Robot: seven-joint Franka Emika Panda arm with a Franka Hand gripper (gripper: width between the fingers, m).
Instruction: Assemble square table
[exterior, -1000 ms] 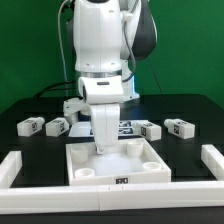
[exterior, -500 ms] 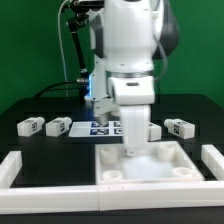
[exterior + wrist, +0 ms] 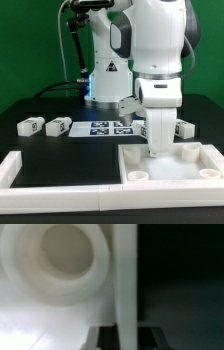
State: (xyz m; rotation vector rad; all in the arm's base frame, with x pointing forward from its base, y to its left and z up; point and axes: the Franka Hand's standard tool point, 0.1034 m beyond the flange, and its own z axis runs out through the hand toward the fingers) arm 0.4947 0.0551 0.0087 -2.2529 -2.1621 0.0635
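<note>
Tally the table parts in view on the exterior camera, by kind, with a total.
Top: 1
Legs: 4 in view, one partly behind the arm
Total: 5

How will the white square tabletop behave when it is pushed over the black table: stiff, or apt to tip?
Probably stiff: the tabletop looks like thick moulded plastic with a raised rim. Unlikely to tip, since it lies low and wide. It may pivot, as the gripper pinches only one rim.
</note>
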